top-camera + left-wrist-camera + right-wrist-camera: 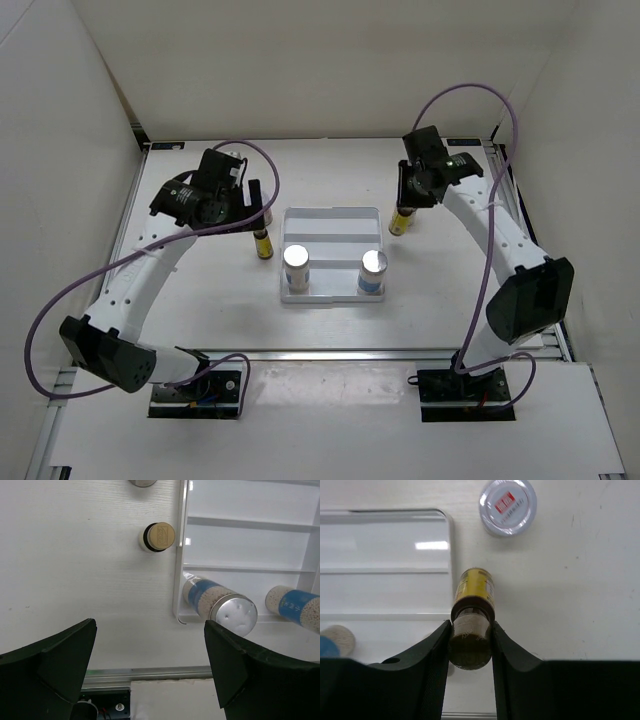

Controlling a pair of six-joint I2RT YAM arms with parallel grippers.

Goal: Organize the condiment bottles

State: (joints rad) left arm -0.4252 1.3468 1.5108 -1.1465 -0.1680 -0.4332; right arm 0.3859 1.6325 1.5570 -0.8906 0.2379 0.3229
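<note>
Two white cylinders with silver tops (296, 262) (373, 268) stand in the front row of the white stepped tray (330, 222). My right gripper (411, 196) is shut on the cap of a slim yellow-and-black bottle (401, 222) just right of the tray; in the right wrist view the fingers (437, 645) clamp it (474, 587). A grey-lidded jar (508, 500) stands beyond it. My left gripper (256, 205) is open and empty, above the table left of the tray. The second slim bottle (264, 243) stands below it, and also shows in the left wrist view (159, 536). A grey lid edge (142, 482) shows there too.
A metal rail (330, 352) runs along the table's near edge. White enclosure walls stand at the left, back and right. Purple cables loop over both arms. The tray's back rows (245, 540) hold nothing.
</note>
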